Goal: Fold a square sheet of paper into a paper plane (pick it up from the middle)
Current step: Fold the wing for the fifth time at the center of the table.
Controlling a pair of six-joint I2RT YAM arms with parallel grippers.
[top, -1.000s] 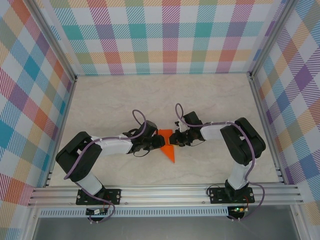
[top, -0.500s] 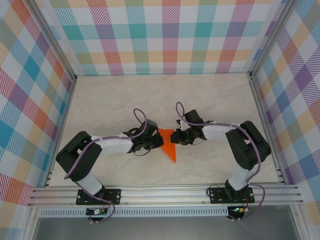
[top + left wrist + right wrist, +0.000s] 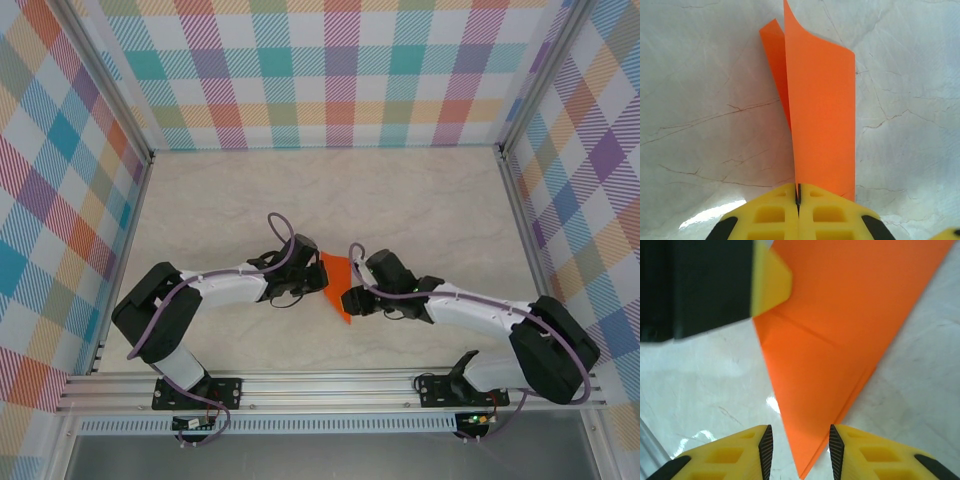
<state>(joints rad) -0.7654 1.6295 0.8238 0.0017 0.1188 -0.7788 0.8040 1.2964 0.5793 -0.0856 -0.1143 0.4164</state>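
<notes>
The orange paper (image 3: 337,288), folded to a narrow point, lay near the middle of the table (image 3: 210,210) between the two arms, with part of it standing up off the surface. The left gripper (image 3: 798,196) had its fingers pressed together on one edge of the paper, so that a flap rose upright in front of them. The right gripper (image 3: 800,452) had its fingers spread, and the paper's pointed tip lay in the gap between them, apparently touching neither. The main risk looked like a tear or a crooked crease. With one edge clamped, a sideways pull from the right arm could rip the thin sheet or drag the fold off line. Closing on the bare tip could crumple it. The raised flap might also spring open if the pinch slackened. The two grippers sat close together over the paper and could knock each other. The checked walls (image 3: 340,70) and the metal rail (image 3: 330,385) stood well apart and blocked nothing.
</notes>
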